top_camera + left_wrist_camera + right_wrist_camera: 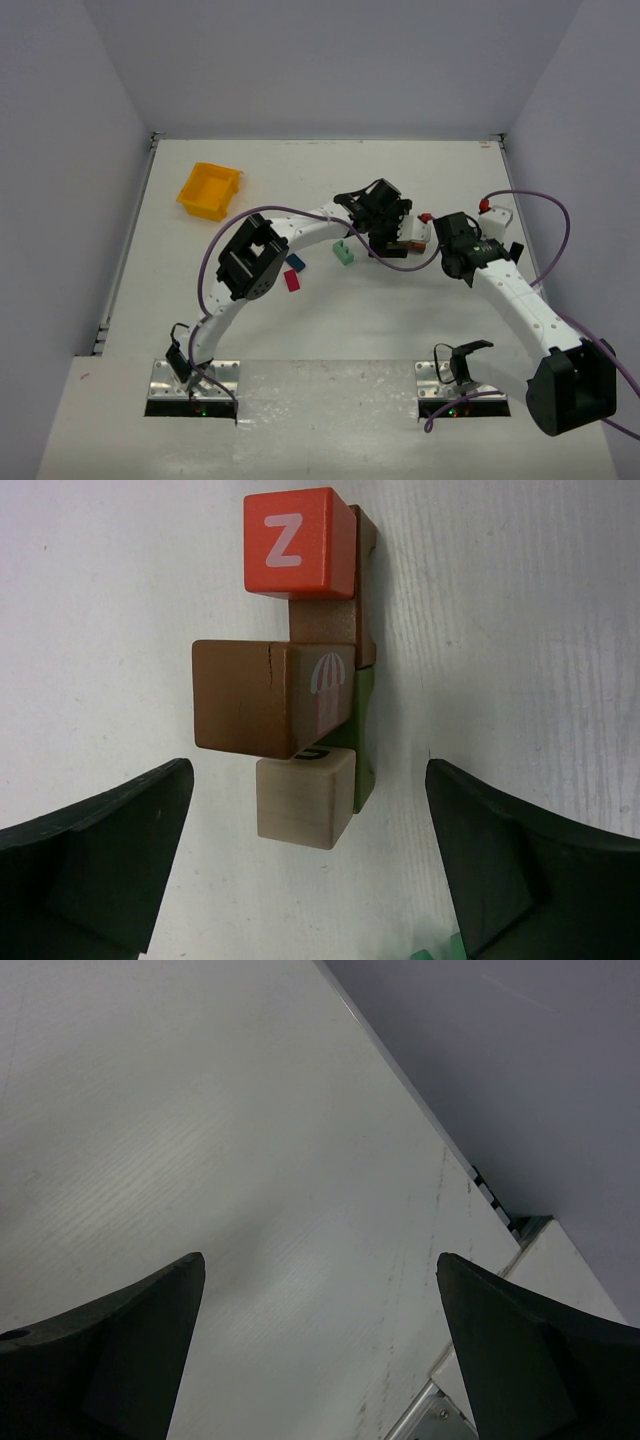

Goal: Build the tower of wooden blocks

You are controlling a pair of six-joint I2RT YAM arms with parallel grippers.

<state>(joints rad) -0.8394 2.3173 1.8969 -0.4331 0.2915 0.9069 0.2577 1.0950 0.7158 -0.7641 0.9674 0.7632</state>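
Yellow tray (pixel 208 190) well apart, teal block (pixel 344 253) (loose) near tower (pixel 245 695)

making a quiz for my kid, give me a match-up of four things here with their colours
Things:
1. Z block
2. umbrella block
3. bottom block in the left wrist view
4. tray

Colours:
a. brown
b. yellow-orange
c. red
d. pale wood

Pairs: 1-c, 2-a, 3-d, 4-b
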